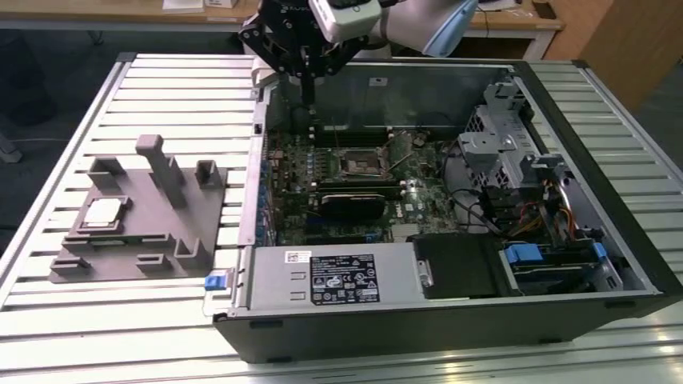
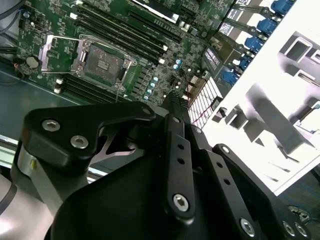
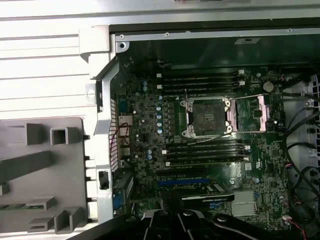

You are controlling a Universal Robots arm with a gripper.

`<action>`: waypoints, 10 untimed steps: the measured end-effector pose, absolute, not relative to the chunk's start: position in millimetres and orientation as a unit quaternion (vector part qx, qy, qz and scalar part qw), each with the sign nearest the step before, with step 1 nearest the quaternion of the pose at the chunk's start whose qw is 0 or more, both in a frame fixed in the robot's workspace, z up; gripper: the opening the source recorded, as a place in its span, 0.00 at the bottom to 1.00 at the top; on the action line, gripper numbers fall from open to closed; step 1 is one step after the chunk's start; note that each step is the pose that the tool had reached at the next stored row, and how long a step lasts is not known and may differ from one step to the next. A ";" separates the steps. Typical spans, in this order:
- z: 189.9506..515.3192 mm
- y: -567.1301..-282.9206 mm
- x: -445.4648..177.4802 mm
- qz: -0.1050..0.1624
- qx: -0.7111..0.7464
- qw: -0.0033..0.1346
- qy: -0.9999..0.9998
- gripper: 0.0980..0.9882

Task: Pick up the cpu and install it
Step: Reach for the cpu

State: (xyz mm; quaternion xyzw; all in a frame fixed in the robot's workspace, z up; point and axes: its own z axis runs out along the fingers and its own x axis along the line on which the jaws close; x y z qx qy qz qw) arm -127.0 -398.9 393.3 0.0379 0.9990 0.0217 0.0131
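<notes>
We see the cpu (image 1: pixel 104 212) lying flat in a shallow seat on the grey fixture (image 1: pixel 160 240), which stands on the slatted bench (image 1: pixel 64 128) near the edge at the exterior view's left, well apart from the arm. The gripper (image 1: pixel 309 94) hangs over the rear wall of the open computer case (image 1: pixel 555 128). Its jaws look brought together and it holds nothing. In both wrist views the motherboard socket (image 3: pixel 207 116) lies bare, with its load plate (image 3: pixel 252 114) swung open beside it.

We judge the pick-up not yet begun. The chip is thin and sits low among the fixture's upright posts (image 1: pixel 160 164), so a slightly misaligned approach could strike a post or pinch only an edge and let the chip slip. The case side wall (image 1: pixel 256 160) stands between fixture and socket, and a low carry could clip it. A tilted or rotated drop into the socket could damage its contacts.
</notes>
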 end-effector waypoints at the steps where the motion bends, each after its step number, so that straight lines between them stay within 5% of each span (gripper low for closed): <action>1: 393.3 -398.9 -127.6 0.022 0.038 0.013 0.999 0.01; 10: 393.3 -398.9 -133.6 0.022 0.038 0.013 0.999 0.01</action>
